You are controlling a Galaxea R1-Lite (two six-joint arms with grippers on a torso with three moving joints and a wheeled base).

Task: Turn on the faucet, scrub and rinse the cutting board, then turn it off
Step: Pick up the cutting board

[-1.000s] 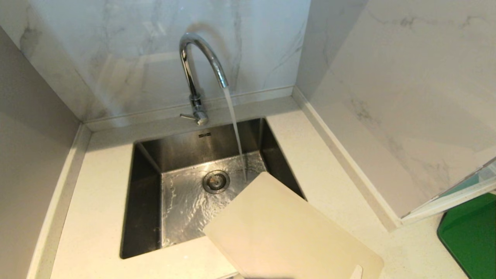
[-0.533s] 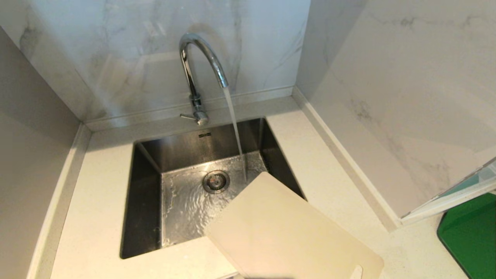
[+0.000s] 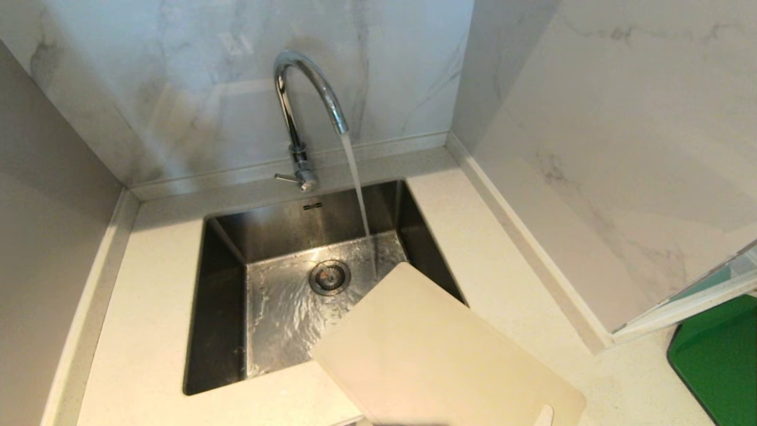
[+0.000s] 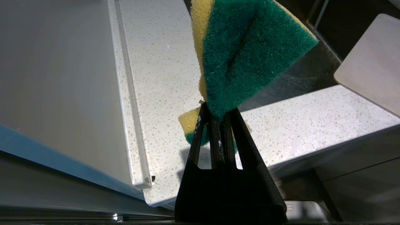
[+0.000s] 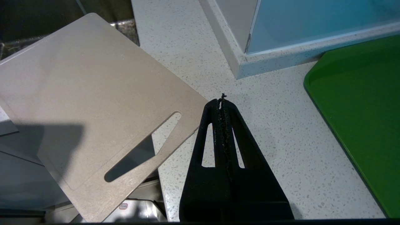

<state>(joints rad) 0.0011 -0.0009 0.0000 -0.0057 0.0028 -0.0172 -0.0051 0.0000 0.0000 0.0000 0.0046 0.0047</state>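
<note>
Across the sink's [image 3: 225,307] corner I'm eyeing the cutting board [image 3: 437,361], judging it thin, stiff, wet-slick, best pinched at its slot [image 5: 142,148]; my left gripper [image 4: 217,112] is clamping a sponge [image 4: 247,53]; my right gripper [image 5: 222,104] is sitting closed, empty.

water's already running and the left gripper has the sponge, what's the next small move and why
Probably bring the left gripper with its sponge over to the cutting board to start scrubbing. The faucet is already pouring into the sink, the stream lands just past the board's far corner, and the sponge hangs off to the board's side. The right gripper is shut and empty.
</note>
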